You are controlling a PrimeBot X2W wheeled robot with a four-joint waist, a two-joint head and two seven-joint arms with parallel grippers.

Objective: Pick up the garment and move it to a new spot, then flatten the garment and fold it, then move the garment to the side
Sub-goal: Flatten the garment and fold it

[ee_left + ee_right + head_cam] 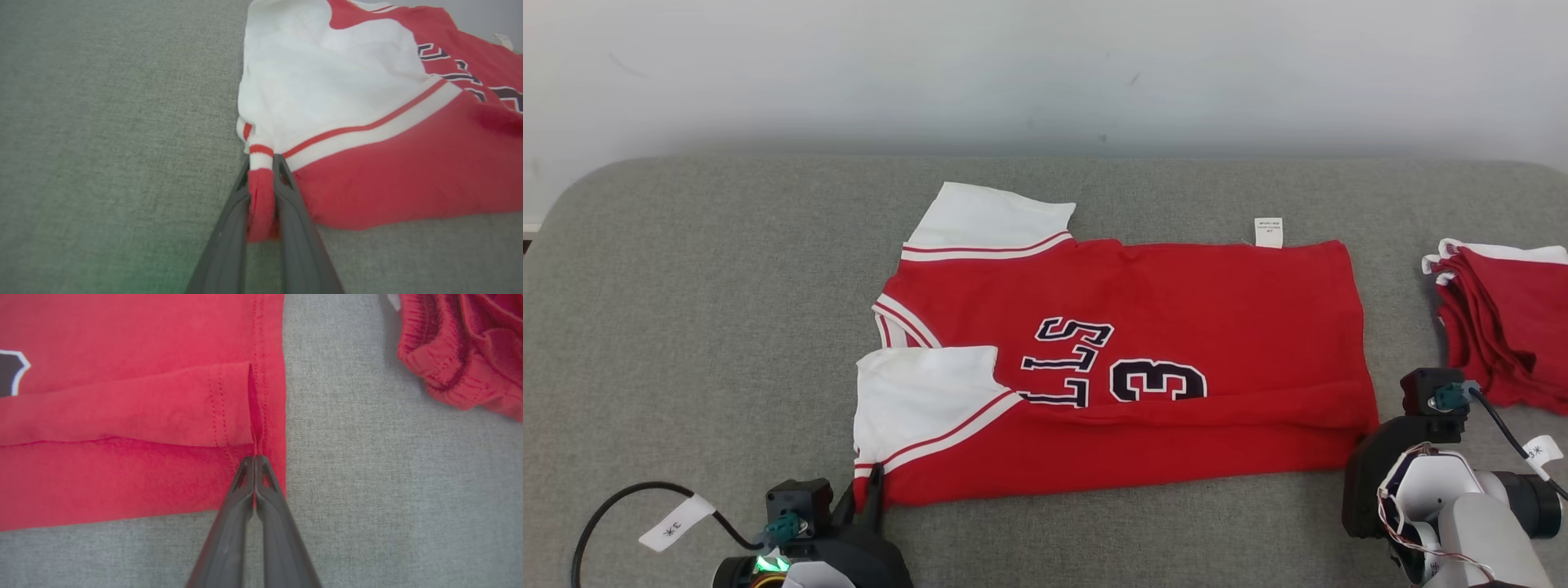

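The garment (1143, 343) is a red jersey with white sleeves and dark lettering, lying flat on the grey table with its near long edge folded over. My left gripper (261, 161) is shut on the garment's near-left corner, with a bunch of red and white cloth (260, 196) pinched between the fingers; in the head view it (864, 490) sits at that corner. My right gripper (255, 458) is shut on a thin ridge of the red hem at the near-right corner of the garment (122, 416). In the head view the right wrist (1421, 482) covers that corner.
A pile of other red garments (1503, 327) lies at the table's right edge, close to my right gripper, and is also seen in the right wrist view (461, 355). Bare grey table (686, 327) stretches to the left. A pale wall runs behind.
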